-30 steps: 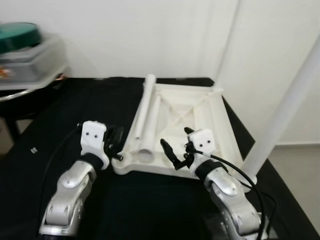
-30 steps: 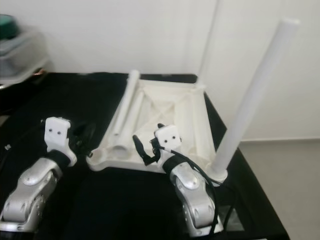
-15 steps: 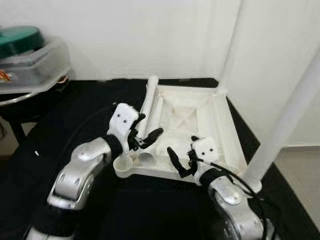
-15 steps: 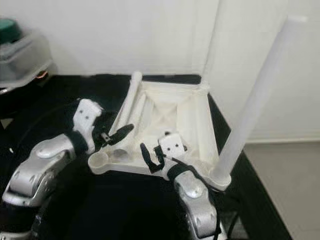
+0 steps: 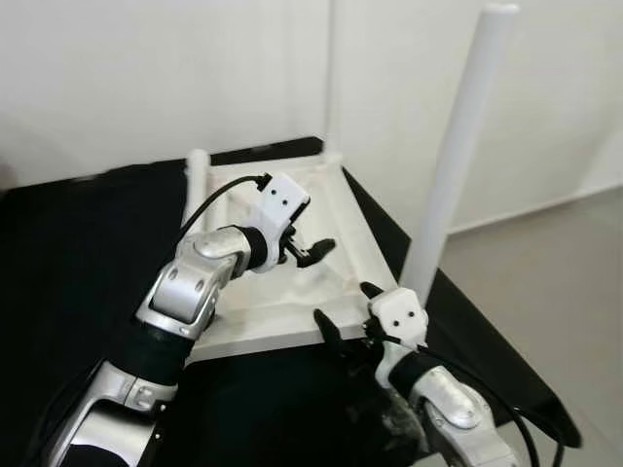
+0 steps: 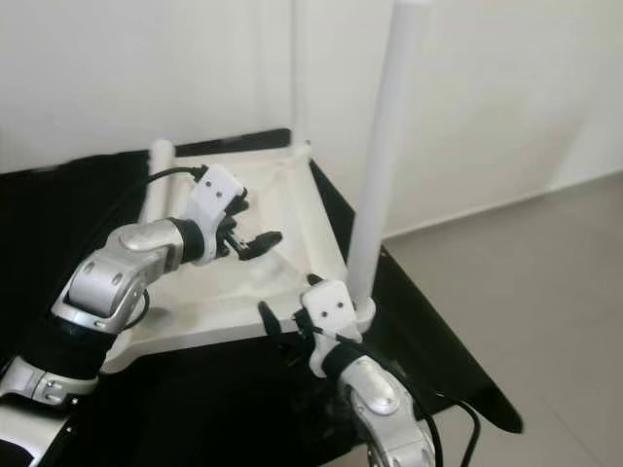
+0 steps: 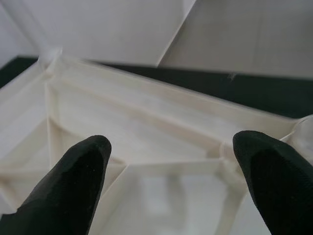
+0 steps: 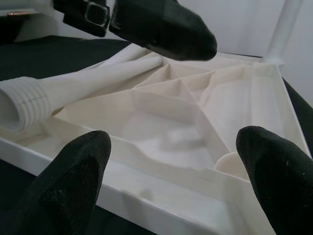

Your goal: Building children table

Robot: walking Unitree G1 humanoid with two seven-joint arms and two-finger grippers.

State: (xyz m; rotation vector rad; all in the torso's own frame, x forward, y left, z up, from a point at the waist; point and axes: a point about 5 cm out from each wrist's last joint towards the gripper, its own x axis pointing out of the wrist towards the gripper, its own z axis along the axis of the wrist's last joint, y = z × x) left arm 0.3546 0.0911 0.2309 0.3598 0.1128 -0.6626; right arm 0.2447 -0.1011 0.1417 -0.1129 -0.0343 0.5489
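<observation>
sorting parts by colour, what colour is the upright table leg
White, like the tabletop; the upright leg shows best in the left eye view.

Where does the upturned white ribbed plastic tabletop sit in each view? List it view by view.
Left eye: white ribbed plastic tabletop, centre, on the black surface.
Right eye: left of centre.
Left wrist: straight ahead, ribs facing the camera.
Right wrist: straight ahead, ribs showing.
Shared landmark: tall upright white leg at its near right corner.

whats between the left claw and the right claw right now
Only the ribbed underside of the upturned white tabletop, seen in the eye views. The left claw hovers open over it; the right claw sits open at its near edge.
</observation>
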